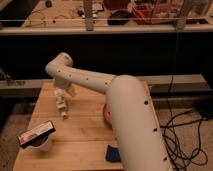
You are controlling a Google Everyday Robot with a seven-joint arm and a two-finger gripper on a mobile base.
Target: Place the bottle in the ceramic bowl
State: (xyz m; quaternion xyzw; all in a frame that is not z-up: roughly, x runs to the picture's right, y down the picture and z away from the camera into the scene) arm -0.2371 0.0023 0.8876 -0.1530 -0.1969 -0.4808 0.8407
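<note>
My gripper (61, 102) hangs from the white arm over the left part of the wooden table (80, 135). A small slim white shape at its lower end looks like the bottle (64, 112), at or just above the table top. I cannot tell whether it is upright, tilted or lying on its side, or whether it is held. The orange-brown ceramic bowl (105, 114) sits to the right of the gripper. Only its left edge shows, because my arm's large white link covers the rest.
A small white cup (39, 142) with a red and black flat object across its top stands at the front left. A blue sponge (112, 154) lies at the front, by the arm. A black cable trails on the floor at the right.
</note>
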